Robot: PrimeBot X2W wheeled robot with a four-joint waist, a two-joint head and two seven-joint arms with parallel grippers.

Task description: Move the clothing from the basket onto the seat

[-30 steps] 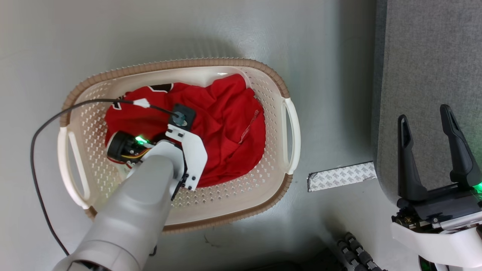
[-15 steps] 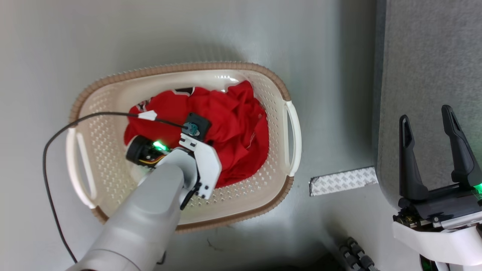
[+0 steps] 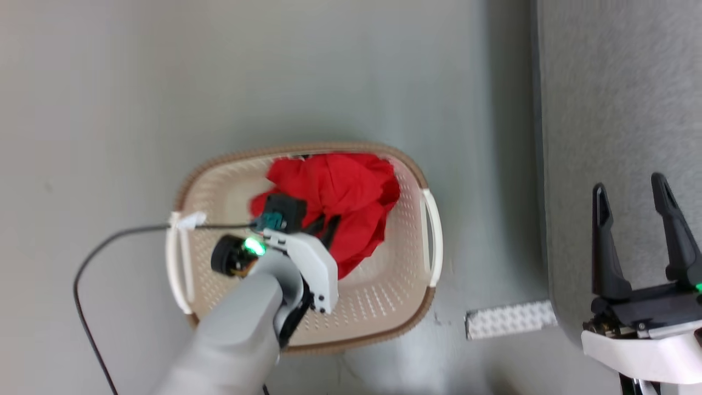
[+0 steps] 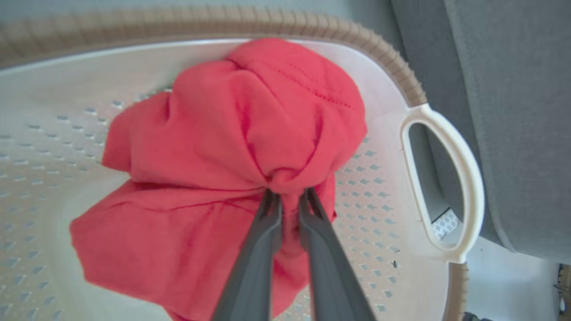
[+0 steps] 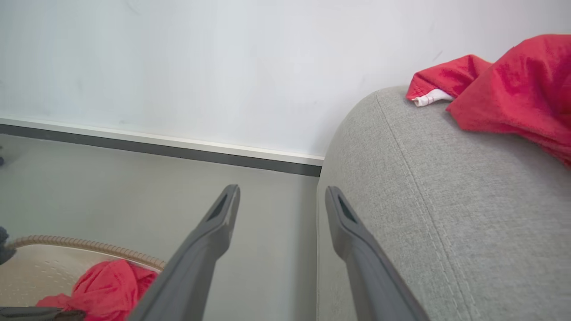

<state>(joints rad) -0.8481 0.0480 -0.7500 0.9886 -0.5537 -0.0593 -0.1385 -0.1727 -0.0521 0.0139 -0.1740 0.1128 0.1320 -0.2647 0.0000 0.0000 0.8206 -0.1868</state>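
Left gripper point(image 4: 287, 196) pinching bunched red clothing point(image 4: 232, 133), fingers nearly together on fold; garment sitting gathered inside basket point(image 3: 307, 343). Judging lift as step in hand: raising straight until trailing hem is clearing brown rim, then swinging right toward seat point(image 3: 620, 109). Right gripper point(image 3: 630, 185) hovering at seat edge, fingers apart, holding nothing. Second red garment point(image 5: 513, 84) lying on seat. Patterned tape strip point(image 3: 510, 320) lying on floor, marks too small for reading; no brand showing.

A bright red garment point(image 3: 340, 189) is bunching up over the far end of the basket point(image 3: 384, 299), gathering to a peak where the left gripper point(image 4: 287, 194) is pinching a fold. The cream basket, with small holes, a brown rim and white handles, is sitting upright near the light grey sofa point(image 3: 620, 109). Another red garment point(image 5: 517, 89), with white trim, is lying on the sofa's rounded edge.
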